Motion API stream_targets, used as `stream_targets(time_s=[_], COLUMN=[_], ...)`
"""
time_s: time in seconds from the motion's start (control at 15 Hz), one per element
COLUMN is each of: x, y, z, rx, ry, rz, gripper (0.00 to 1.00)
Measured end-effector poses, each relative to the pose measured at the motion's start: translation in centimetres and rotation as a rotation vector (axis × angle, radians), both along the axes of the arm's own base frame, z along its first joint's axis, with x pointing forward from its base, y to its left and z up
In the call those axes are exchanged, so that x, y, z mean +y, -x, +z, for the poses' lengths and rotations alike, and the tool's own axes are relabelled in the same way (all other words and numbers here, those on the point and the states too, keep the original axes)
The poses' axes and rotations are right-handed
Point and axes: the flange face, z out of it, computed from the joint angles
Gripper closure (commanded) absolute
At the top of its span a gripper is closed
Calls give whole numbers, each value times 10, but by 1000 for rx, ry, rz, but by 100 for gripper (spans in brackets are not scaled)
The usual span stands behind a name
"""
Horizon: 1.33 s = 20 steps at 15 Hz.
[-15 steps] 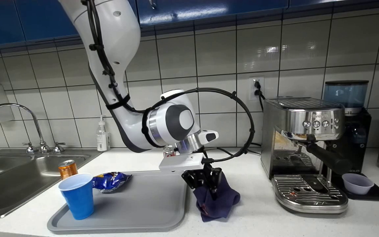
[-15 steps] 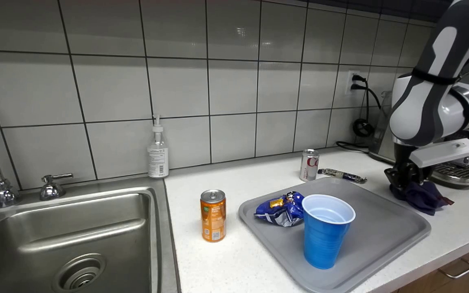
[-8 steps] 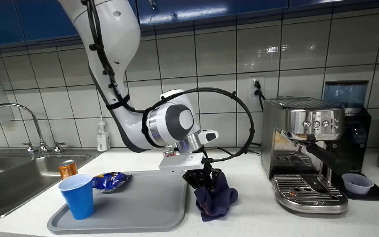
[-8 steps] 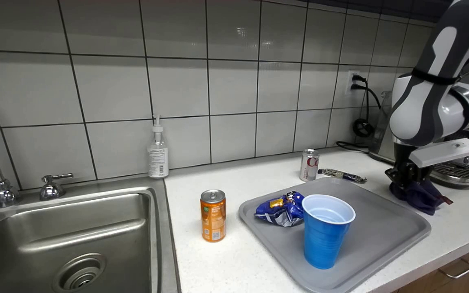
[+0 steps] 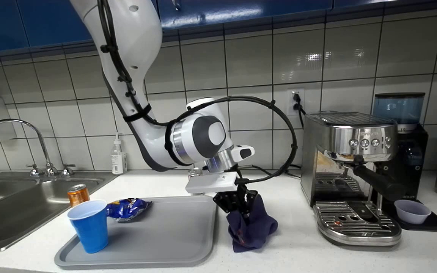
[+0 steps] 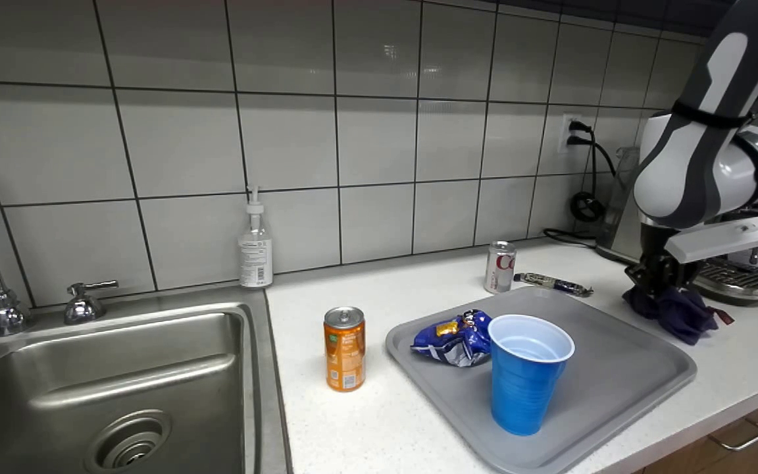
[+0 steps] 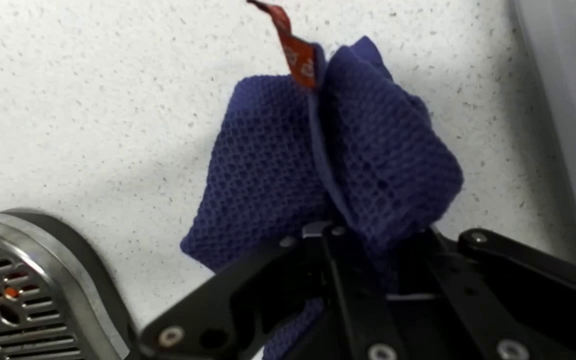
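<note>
In an exterior view, a red "C" can be read on a silver can (image 6: 501, 268). Right of the tray (image 6: 616, 368), a bunched purple cloth (image 6: 685, 316) is clamped in the pincer (image 7: 380, 245); in the wrist view, its long central fold is pointed upward to a lettered red tag (image 7: 295, 57). Above, the arm (image 6: 688, 171) is bent and directed down.

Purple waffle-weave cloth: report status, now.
Gripper clamped on purple waffle-weave cloth. Bunched, red tag showing. Possible obstacles: gray serving tray one side, espresso machine the other.
</note>
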Motion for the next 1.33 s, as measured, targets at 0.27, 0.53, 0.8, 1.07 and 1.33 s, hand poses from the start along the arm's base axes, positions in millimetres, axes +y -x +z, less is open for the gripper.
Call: stream_targets(time_s=[0.27,0.53,0.8,1.07,1.33], x=[-5,2,19,42,62], y=[3,12,25,38,51], z=[20,38,53,68,84], rx=[-33,-57,-70,-84,-83], ry=[-15,-44,-86,-141,-196], rz=[10,43,96,163,242], gripper=[96,96,96,96,96])
